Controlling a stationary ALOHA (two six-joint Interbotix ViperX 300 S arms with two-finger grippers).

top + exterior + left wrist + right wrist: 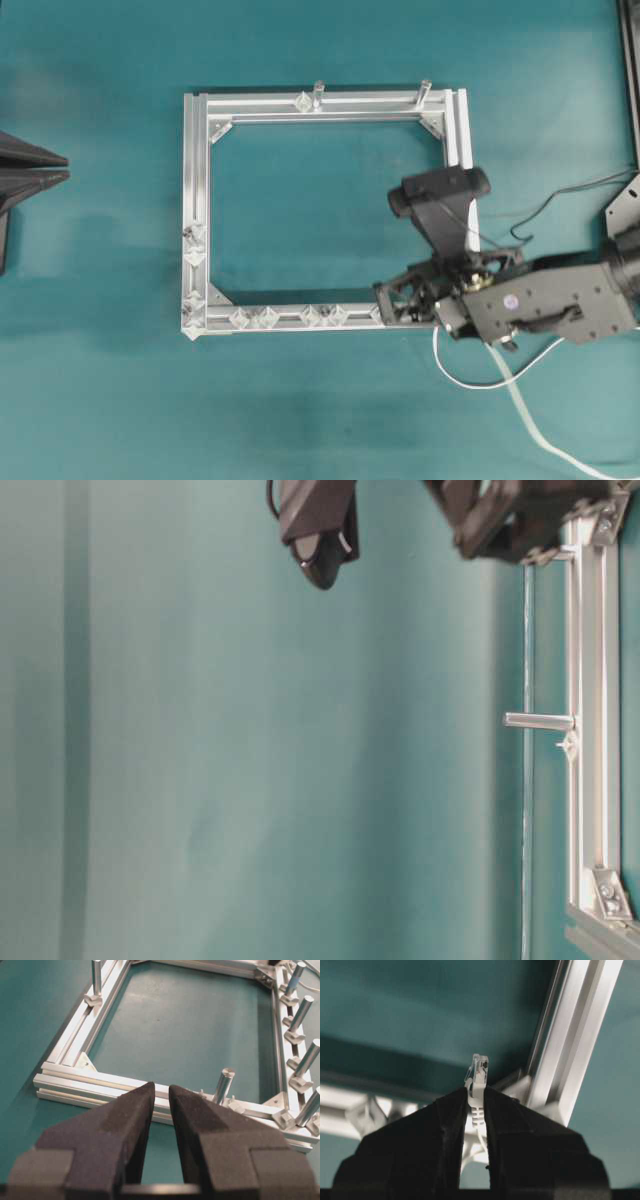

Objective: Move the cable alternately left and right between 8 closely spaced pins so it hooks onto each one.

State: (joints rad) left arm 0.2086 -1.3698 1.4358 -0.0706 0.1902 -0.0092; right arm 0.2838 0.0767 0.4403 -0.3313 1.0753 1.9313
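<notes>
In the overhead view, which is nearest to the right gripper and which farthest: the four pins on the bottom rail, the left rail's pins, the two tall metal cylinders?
From right gripper:
1. Bottom rail pins, just left.
2. Tall metal cylinders, top rail.
3. Left rail pins, across frame.

Lighting is pretty even and soft from above: the teal table (pixel 100 300) reads evenly lit in the overhead view, with just a soft shadow along the inner edges of the aluminium frame (pixel 196 200) and a bit of glare washing out the rails. The table-level view is the worst, turned sideways, hazy, with vague vertical bands of light and dark across the teal and the black arm parts up top smeared. In the right wrist view the clear plug (pixel 478 1076) is sharp while the frame behind goes blurry and blown-out, and in the left wrist view the foam fingers (pixel 125 1130) up close look soft and grainy.
</notes>
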